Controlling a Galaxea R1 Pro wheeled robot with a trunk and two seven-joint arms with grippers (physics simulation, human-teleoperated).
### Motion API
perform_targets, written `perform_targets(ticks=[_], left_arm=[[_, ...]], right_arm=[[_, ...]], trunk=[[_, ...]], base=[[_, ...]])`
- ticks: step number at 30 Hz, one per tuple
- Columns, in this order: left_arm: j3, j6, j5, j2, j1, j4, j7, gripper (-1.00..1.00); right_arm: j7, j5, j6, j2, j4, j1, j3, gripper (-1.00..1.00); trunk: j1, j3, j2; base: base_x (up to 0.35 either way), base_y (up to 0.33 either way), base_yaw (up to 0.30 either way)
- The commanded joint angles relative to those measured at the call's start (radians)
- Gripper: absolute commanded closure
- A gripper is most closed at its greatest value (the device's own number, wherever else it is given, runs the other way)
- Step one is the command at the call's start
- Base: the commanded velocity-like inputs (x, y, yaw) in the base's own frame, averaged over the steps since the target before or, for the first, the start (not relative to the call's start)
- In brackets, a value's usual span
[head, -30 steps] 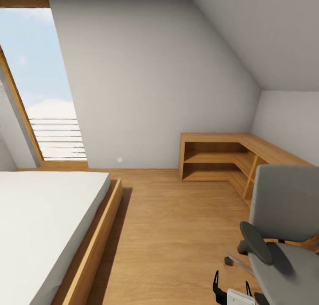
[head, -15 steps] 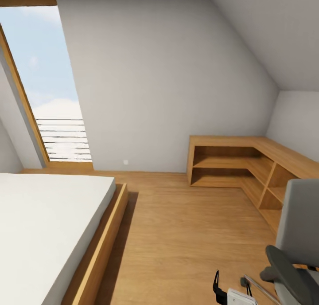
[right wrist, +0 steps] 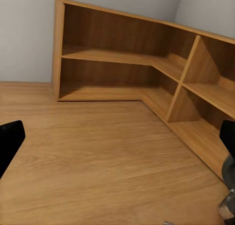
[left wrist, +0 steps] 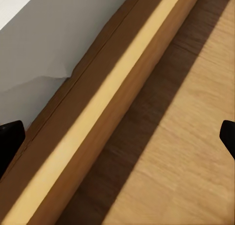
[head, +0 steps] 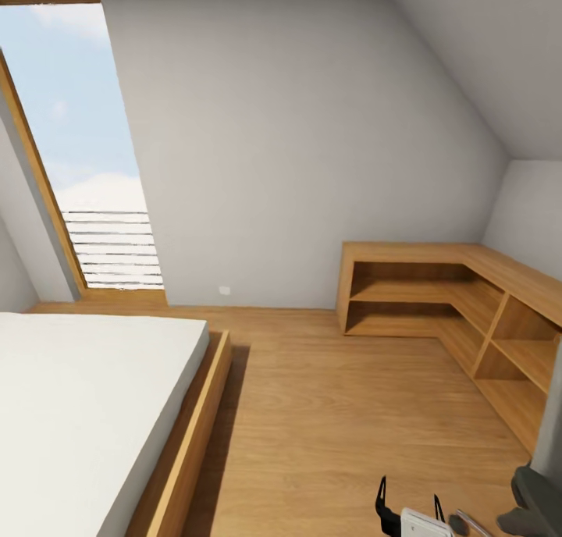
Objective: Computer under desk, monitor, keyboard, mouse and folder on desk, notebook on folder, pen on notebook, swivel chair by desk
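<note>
The grey swivel chair (head: 544, 474) shows as a sliver at the lower right edge of the head view, and part of its base (right wrist: 228, 186) appears in the right wrist view. My right gripper (head: 409, 499) hangs open low in the head view, holding nothing; in its own wrist view the right gripper (right wrist: 117, 141) faces the wooden corner shelf (right wrist: 147, 63). My left gripper (left wrist: 117, 137) is open and empty above the bed frame (left wrist: 103, 122) and the floor. Desk, computer, monitor, keyboard, mouse, folder, notebook and pen are out of view.
A low bed with a white mattress (head: 70, 396) and wooden frame (head: 191, 435) takes the left side. The empty corner shelf (head: 437, 287) runs along the far and right walls. A tall slanted window (head: 78, 147) is at the far left. Wooden floor (head: 336, 412) lies between.
The whole head view has swung left: the chair has slid almost out at the right edge and the shelf sits further right. Both grippers stay open.
</note>
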Motion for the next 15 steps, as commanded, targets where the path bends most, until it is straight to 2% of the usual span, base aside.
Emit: perform_targets(ticks=[1, 9, 15], left_arm=[[-0.008, -0.002, 0.002, 0.000, -0.001, 0.000, 0.008, -1.00], [-0.008, -0.003, 0.002, -0.001, 0.000, 0.000, 0.009, -1.00], [-0.009, -0.003, 0.002, -0.002, 0.000, 0.000, 0.009, -1.00]], right_arm=[[-0.006, -0.004, -0.001, 0.000, 0.000, -0.001, 0.009, -1.00], [-0.006, -0.004, -0.001, 0.000, 0.000, -0.001, 0.009, -1.00], [-0.006, -0.004, -0.001, 0.000, 0.000, -0.001, 0.009, -1.00]], trunk=[[0.000, -0.001, -0.001], [0.000, -0.001, -0.001], [0.000, -0.001, -0.001]], base=[[0.080, 0.038, 0.000], [0.043, 0.014, 0.000], [0.205, 0.002, 0.000]])
